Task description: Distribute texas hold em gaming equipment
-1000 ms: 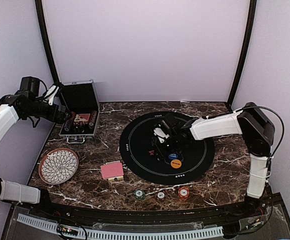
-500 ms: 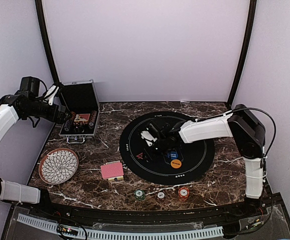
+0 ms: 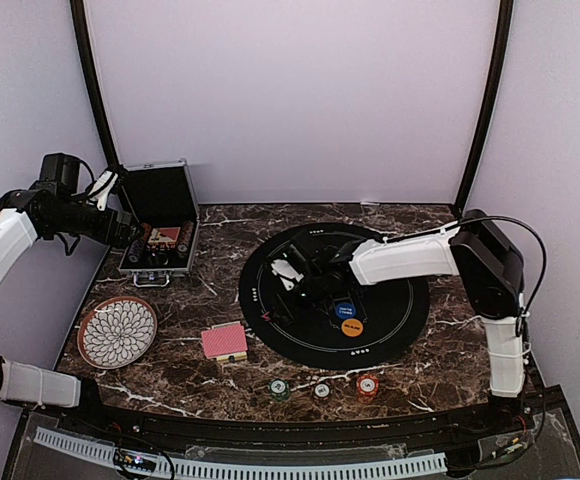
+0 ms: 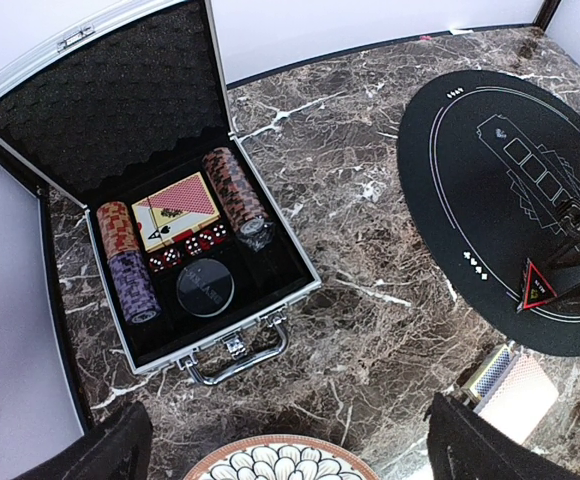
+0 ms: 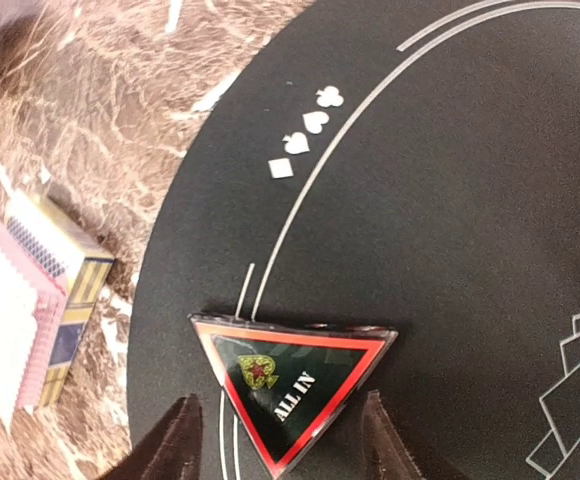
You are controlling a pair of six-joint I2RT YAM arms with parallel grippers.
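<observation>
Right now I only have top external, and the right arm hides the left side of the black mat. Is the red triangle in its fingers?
Observer: The right wrist view shows the red triangle between the right fingers, tip toward the wrist. I cannot confirm contact.
Operator: Flat on the mat?
Observer: The left wrist view shows it tip up, base edge down on the black mat, so it looks propped rather than flat.
Operator: Left arm holding anything?
Observer: No. The left fingers are wide apart with nothing between them, and that camera looks into the open case.
</observation>
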